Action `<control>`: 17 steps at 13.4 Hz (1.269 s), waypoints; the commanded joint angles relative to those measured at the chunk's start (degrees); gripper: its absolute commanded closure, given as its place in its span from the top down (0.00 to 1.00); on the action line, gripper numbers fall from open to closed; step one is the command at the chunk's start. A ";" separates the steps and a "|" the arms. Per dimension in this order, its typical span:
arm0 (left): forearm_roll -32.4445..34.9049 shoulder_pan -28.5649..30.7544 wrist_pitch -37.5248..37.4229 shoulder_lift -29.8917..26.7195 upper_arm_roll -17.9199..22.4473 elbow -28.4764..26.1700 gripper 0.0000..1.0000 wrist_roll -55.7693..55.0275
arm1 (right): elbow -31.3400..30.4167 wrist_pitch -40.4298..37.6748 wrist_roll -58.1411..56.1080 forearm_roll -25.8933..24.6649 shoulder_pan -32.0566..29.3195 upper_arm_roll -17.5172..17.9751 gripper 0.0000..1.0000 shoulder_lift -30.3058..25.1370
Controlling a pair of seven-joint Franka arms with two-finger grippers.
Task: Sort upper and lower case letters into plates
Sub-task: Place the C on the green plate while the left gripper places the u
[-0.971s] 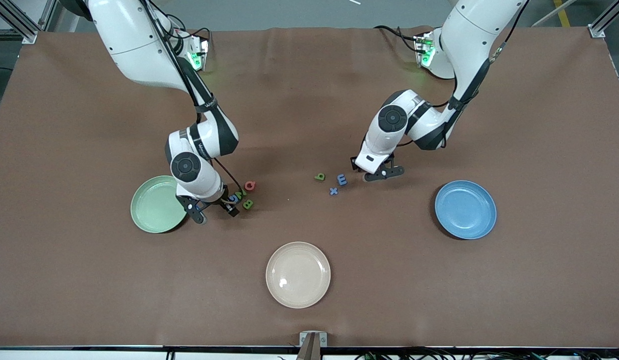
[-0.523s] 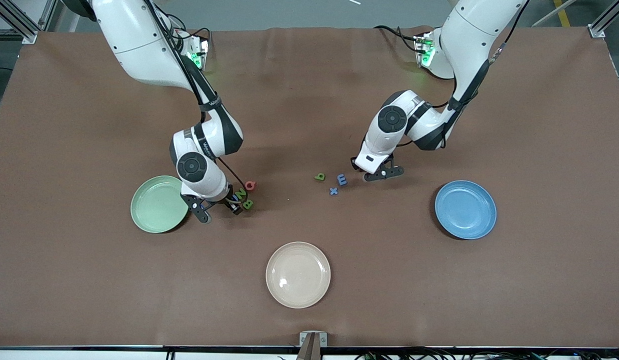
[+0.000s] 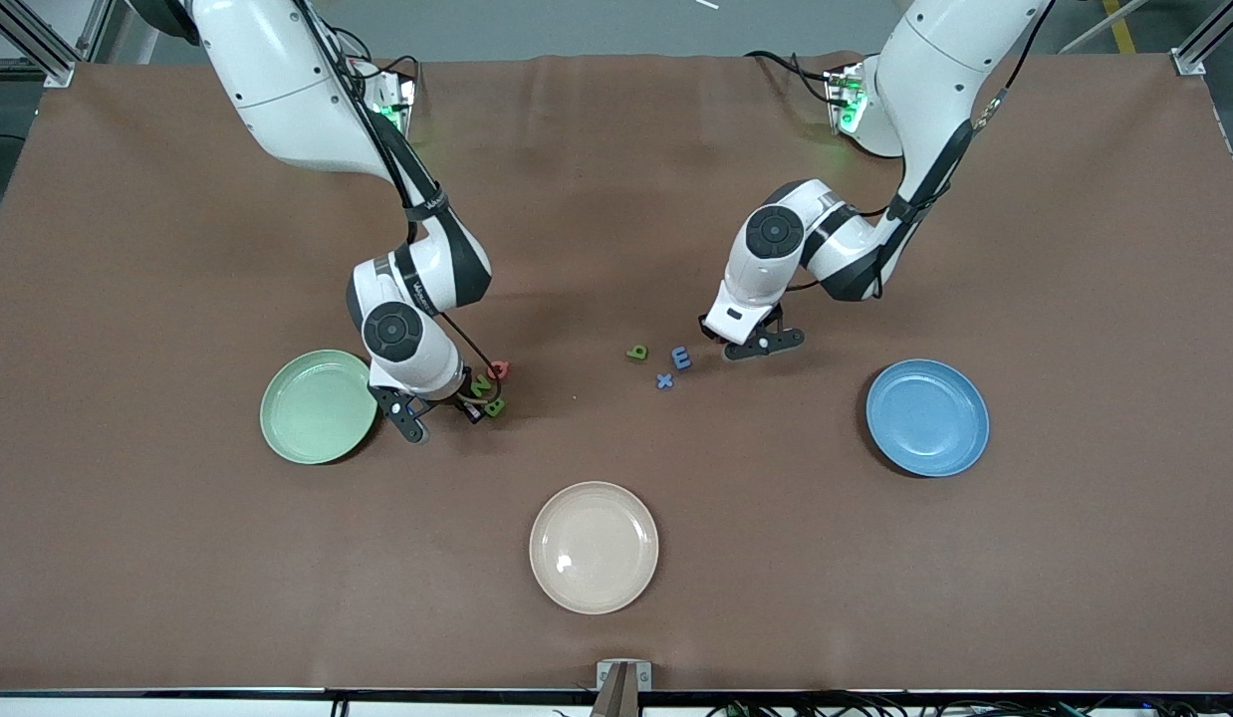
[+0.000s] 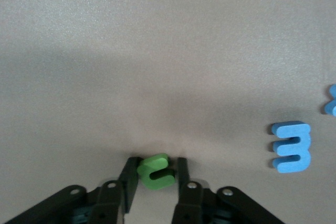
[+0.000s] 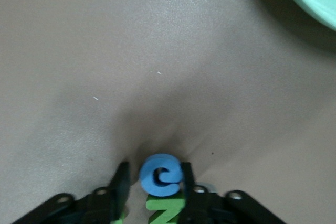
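Both arms are at the picking step. The left gripper is closing on a small green letter at centre frame in the front view. The right gripper is closing on a blue letter at centre-left, beside the green plate.

Next, each should lift straight up, then carry its letter to its plate; the blue plate sits at centre-right. A cream plate lies at lower centre. The brown table cover fills the frame, with grey floor along the top edge.

green N (cut off by edge)
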 commanded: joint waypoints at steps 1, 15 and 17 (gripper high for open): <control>1.58 0.06 1.02 0.79 0.16 0.16 0.25 -2.01 | 0.04 -1.41 0.91 -0.04 0.33 -0.38 0.08 0.24; 1.58 14.55 -5.13 -10.29 -0.11 0.78 0.07 20.91 | -4.43 -15.30 -42.13 -0.56 -18.99 -0.55 0.00 -14.43; 1.41 18.41 -6.27 -10.55 -0.11 0.69 0.07 26.53 | -7.50 -13.11 -44.87 -0.56 -20.59 -0.55 0.00 -15.05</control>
